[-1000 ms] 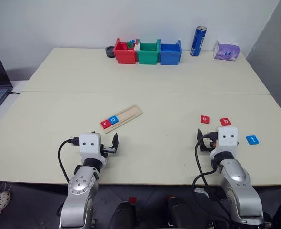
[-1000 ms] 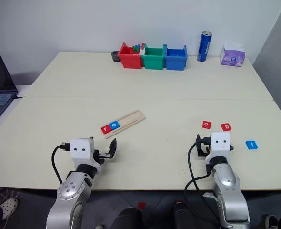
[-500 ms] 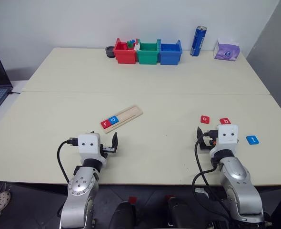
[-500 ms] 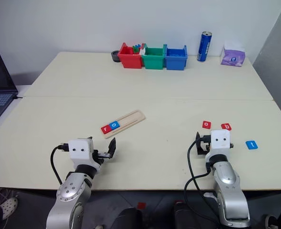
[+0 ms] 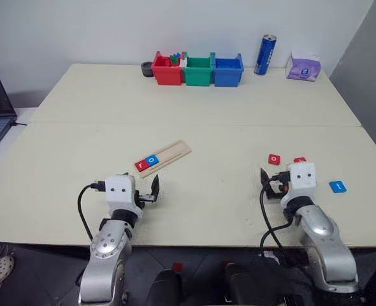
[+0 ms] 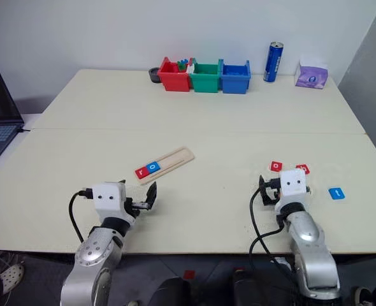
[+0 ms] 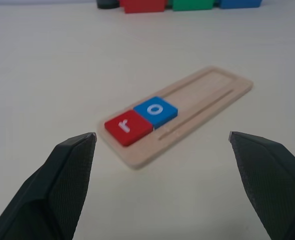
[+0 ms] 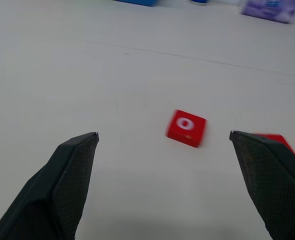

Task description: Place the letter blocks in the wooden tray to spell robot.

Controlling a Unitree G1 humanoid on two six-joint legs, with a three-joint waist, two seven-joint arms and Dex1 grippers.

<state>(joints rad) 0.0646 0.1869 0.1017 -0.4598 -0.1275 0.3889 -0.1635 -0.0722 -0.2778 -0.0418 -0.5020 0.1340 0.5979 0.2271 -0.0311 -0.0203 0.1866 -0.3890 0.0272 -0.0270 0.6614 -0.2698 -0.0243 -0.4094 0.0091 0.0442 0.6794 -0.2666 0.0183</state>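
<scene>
- Two of five blocks seated in wooden tray [image 5: 163, 157]: red r [image 7: 128, 127], blue o [image 7: 156, 111].
- Three loose on table [image 5: 201, 127], right side: red o [image 8: 186, 128], red b [image 6: 303, 169], blue t [image 5: 338, 186].
- Both end effectors released, empty: left end effector [image 7: 160, 150] facing tray, right end effector [image 8: 162, 150] facing red o.

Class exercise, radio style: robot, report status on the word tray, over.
Left gripper and right gripper open, empty. Wooden tray holds r, o. Red o, b, blue t loose on table. Nothing blocking.
</scene>
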